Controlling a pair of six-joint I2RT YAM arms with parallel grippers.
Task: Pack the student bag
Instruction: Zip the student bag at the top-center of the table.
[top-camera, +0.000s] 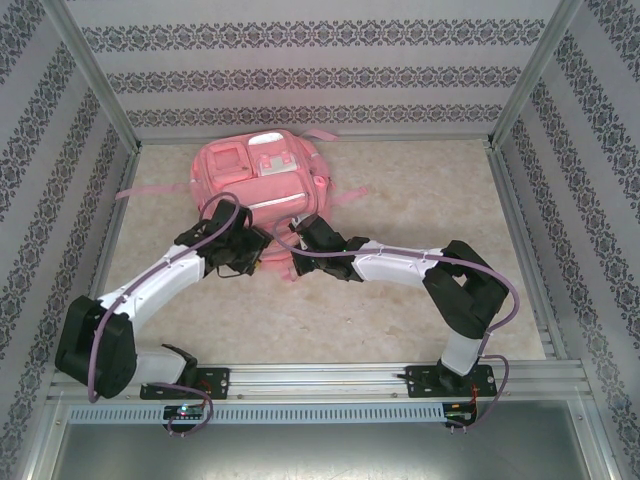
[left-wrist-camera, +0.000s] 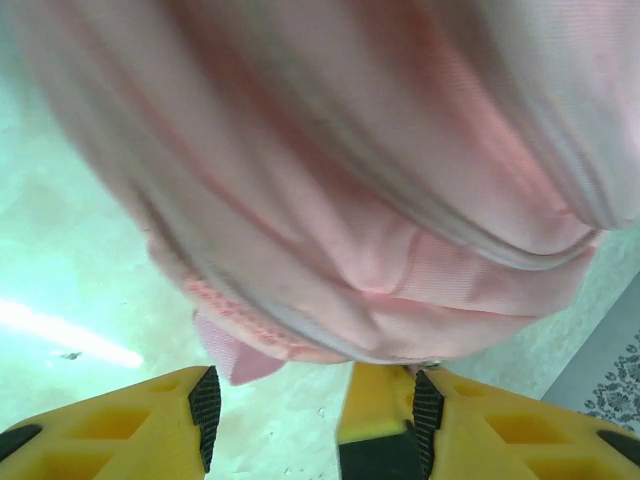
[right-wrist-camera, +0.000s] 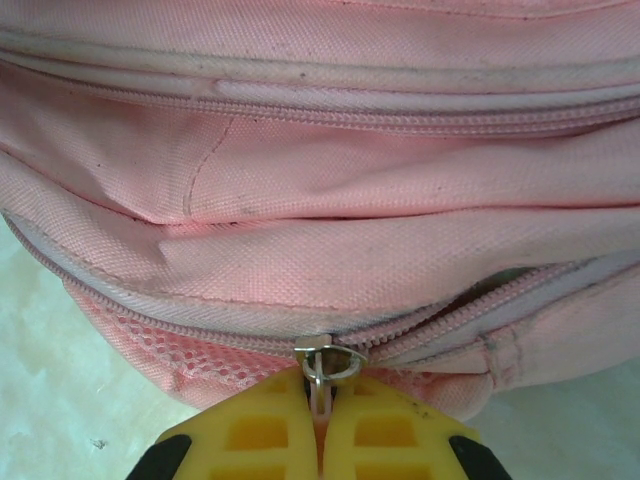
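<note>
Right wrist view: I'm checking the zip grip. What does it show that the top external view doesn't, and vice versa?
Right wrist: the right gripper shut on the zipper pull of a lower zip, with mesh fabric beside it. Top external: the left arm and right arm reaching to the student bag at its near end, its straps spread on the table. Shared: the pink student bag itself.

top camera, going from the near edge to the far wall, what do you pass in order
metal rail → tabletop → student bag → patterned back wall
</note>
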